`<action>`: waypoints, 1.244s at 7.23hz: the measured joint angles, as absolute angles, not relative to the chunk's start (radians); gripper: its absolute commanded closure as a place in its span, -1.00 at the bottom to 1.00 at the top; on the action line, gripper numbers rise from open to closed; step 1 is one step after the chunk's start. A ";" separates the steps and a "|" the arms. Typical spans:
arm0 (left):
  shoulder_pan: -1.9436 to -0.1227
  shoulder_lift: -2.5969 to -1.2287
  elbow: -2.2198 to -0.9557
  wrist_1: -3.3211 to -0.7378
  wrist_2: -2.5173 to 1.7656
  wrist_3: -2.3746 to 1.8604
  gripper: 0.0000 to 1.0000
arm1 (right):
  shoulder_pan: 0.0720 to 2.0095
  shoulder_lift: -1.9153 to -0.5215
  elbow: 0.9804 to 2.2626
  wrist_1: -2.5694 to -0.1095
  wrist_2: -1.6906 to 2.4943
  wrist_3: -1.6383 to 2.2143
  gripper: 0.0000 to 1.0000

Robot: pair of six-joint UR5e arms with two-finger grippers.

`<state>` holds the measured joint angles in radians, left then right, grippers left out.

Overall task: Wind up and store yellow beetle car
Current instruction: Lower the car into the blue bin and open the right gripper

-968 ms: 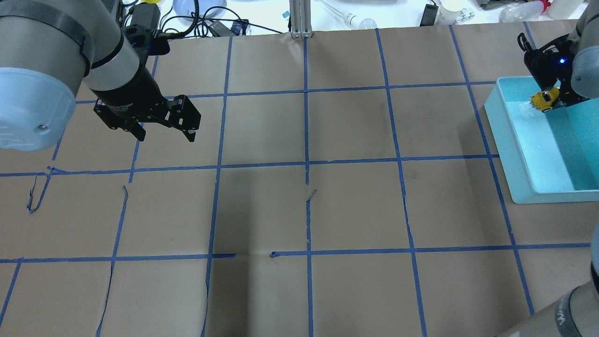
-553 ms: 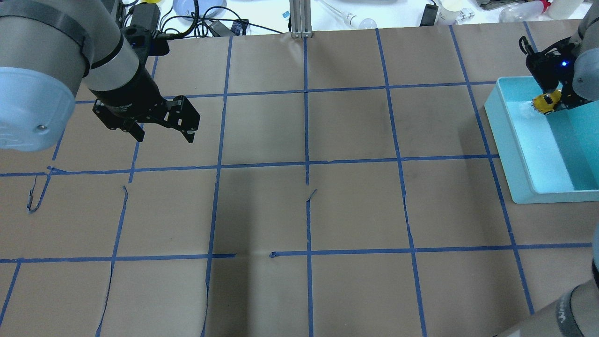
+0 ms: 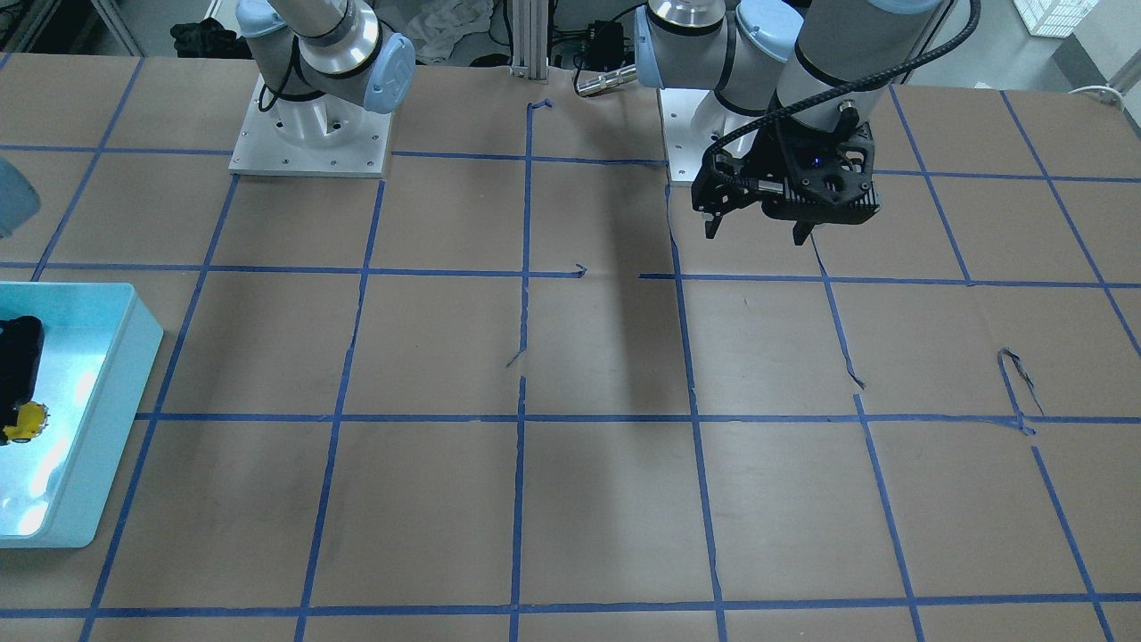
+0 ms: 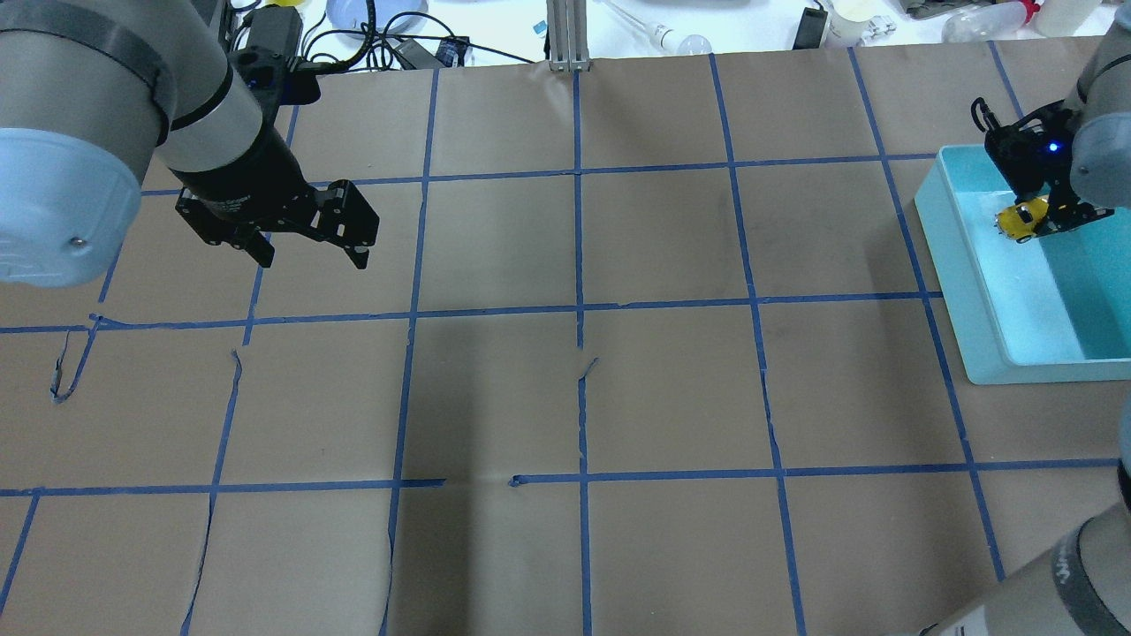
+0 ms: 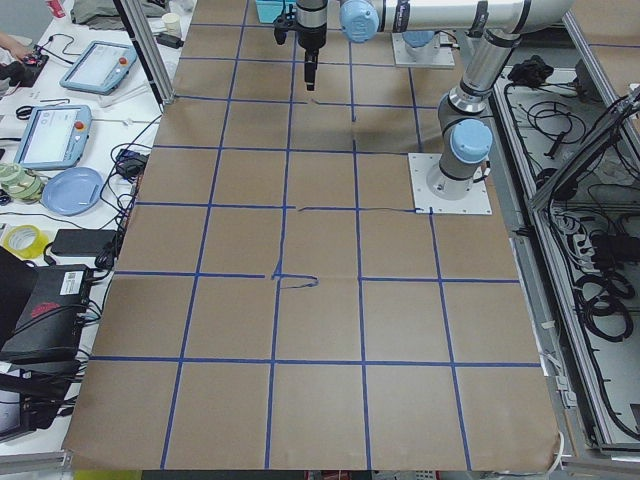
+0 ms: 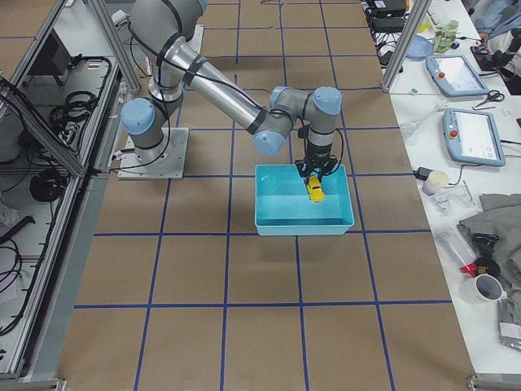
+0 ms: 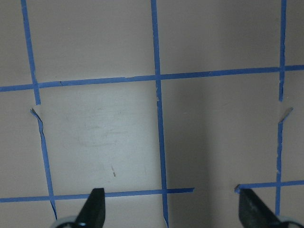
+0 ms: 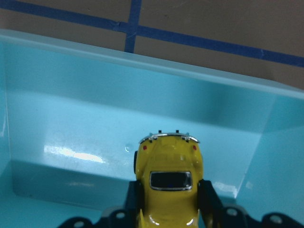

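A table (image 4: pixel 663 238) papered in brown and gridded with blue tape fills the room, workbenches cluttered with cables and cups along its edge. At the robot's right end stands a pale blue bin (image 4: pixel 959 291). The right gripper (image 4: pixel 1038 212) reaches into it, fingers (image 8: pixel 207 195) clamped on the flanks of the yellow car (image 4: pixel 1020 219), which hangs inside the bin near the far corner, one end pointing at the wall. The left gripper (image 4: pixel 313 256) hovers over bare paper well apart from the bin, jaws spread and holding nothing.

The risk lies in the release. Let go too high, the little car could bounce or tip onto its side. If its spring is wound, the wheels may spin on landing and drive it into the wall.

The wheels do not touch the bin floor, since the gripper holds the car above it. Nothing shows whether the spring is wound. The front-facing view cuts off most of the bin and the gripper.
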<state>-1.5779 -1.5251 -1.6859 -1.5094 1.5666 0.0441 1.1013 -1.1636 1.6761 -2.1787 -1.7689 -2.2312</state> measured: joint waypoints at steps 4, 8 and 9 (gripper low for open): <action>-1.578 -1.527 -1.684 -1.503 1.565 0.041 -1.00 | 1.084 -1.112 1.719 -2.226 -1.783 -2.232 1.00; -1.581 -1.519 -1.683 -1.505 1.561 0.042 -1.00 | 1.083 -1.118 1.726 -2.235 -1.778 -2.221 -1.00; -1.581 -1.518 -1.685 -1.506 1.563 0.045 -1.00 | 1.083 -1.129 1.720 -2.232 -1.775 -2.220 -1.00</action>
<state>-1.5814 -1.5177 -1.6847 -1.5058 1.5629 0.0454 1.0831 -1.1294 1.7198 -2.2318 -1.7745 -2.2200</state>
